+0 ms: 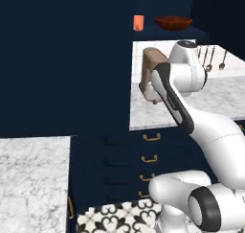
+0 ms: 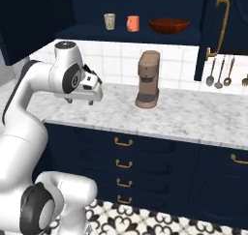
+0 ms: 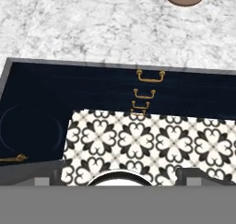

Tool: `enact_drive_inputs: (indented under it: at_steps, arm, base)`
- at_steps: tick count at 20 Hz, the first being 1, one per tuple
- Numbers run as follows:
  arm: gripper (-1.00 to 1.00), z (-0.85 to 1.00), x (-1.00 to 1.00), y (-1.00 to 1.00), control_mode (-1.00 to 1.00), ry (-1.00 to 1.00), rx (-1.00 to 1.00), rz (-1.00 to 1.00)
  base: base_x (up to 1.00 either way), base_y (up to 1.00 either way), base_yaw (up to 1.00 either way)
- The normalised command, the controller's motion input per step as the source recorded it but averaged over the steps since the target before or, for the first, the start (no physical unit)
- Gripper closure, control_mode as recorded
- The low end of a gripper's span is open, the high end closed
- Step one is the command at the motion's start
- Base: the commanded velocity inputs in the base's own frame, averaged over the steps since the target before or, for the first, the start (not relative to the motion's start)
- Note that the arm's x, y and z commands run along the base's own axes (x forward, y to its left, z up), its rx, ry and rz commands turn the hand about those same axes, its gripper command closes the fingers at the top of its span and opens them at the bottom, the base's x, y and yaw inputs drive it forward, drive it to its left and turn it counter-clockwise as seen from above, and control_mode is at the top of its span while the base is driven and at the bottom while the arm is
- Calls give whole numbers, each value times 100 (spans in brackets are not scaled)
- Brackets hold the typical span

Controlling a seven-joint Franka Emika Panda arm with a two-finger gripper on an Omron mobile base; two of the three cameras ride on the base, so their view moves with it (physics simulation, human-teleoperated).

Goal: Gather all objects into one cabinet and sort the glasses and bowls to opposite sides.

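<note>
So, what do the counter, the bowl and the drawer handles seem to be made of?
The counter looks like polished marble: white with grey veins. The bowl could be glazed ceramic or wood: orange-brown, darker inside, with a soft sheen; the look leaves it open. The drawer handles look like brass: yellow-gold against the dark navy fronts.

- On the open cabinet shelf [image 2: 121, 33] at twelve o'clock, in the right base view: pale cup [image 2: 110, 21], tumbler [image 2: 132, 23], bowl [image 2: 168, 25], left to right.
- Below, on the counter [image 2: 193, 118]: coffee machine [image 2: 147, 79].
- At two o'clock: hanging utensils [image 2: 219, 73].
- Under the counter: stacked drawers [image 2: 124, 168].
</note>
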Motion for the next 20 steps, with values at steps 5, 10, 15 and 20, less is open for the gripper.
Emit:
enact_drive_inputs:
  at_steps: [5,10,15,20]
  arm:
    - [-100,0,0,0,100,0,0,0]
    - [-100,0,0,0,100,0,0,0]
    - [-100,0,0,0,100,0,0,0]
    - [-100,0,0,0,100,0,0,0]
  base:
    - [-12,-56,32]
    - [-58,-61,30]
    - [-100,-7,39]
    - [-74,21,50]
